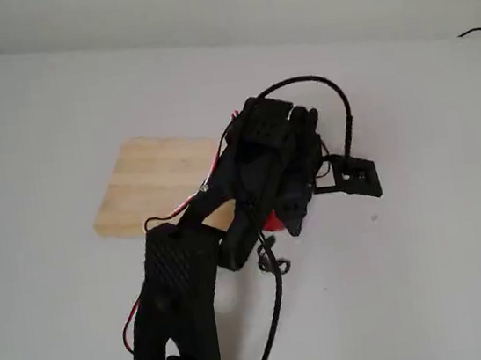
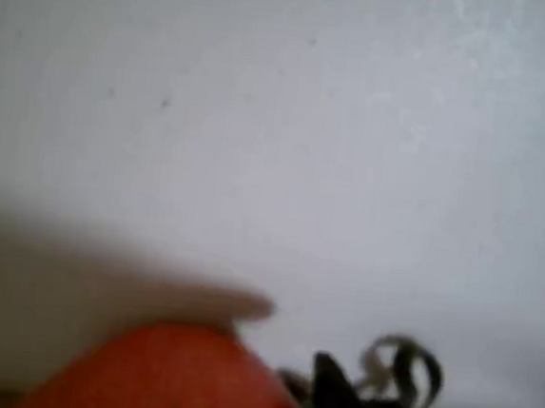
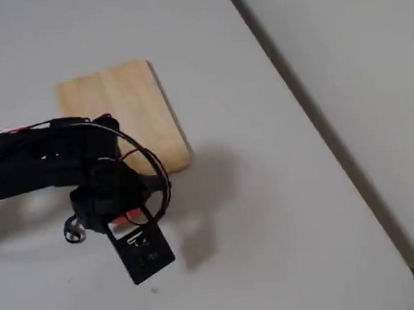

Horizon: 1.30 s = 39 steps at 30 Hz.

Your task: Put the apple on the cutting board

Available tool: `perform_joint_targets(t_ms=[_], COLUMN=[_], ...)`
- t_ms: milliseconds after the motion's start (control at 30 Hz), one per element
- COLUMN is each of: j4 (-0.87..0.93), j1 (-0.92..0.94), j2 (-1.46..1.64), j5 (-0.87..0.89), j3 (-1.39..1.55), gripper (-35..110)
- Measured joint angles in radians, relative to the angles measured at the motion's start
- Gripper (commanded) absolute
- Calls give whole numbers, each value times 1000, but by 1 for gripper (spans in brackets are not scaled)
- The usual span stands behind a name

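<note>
Your gripper (image 1: 283,219) is sitting low over the white table (image 1: 38,127), just off the near corner of the cutting board (image 1: 156,178), and the apple (image 1: 273,223) is tucked right under it. In a fixed view you only get a small red sliver of it peeking out below the black fingers, so most of the fruit is hidden by the arm's head. The other fixed view tells the same story: a bit of red (image 3: 129,218) showing just under the gripper body, with the board (image 3: 115,98) beside the arm and partly covered by it.

The wrist view is blurry, but the apple (image 2: 167,376) fills the bottom left of the frame, very close to the camera, with a dark fingertip (image 2: 336,401) right next to it on its right side. Looks like it's touching or nearly so, can't say for certain.

Whether your jaws are actually clamped on the apple or just parked around it, I honestly can't tell from these shots. The apple is beside the board, not on it, down at table level as far as you can see.
</note>
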Motion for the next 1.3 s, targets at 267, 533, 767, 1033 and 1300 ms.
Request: perform_joint_targets(t_ms=[267,533,767,1033,1300], j4=[66,69,72,72,69], j1=[0,-6,-81,-140,-78], j2=[5,26,123,153,143], j5=[-17,3,3,3,-25], j3=[-51,-52,61,114,114], gripper=[68,67,67,66,66])
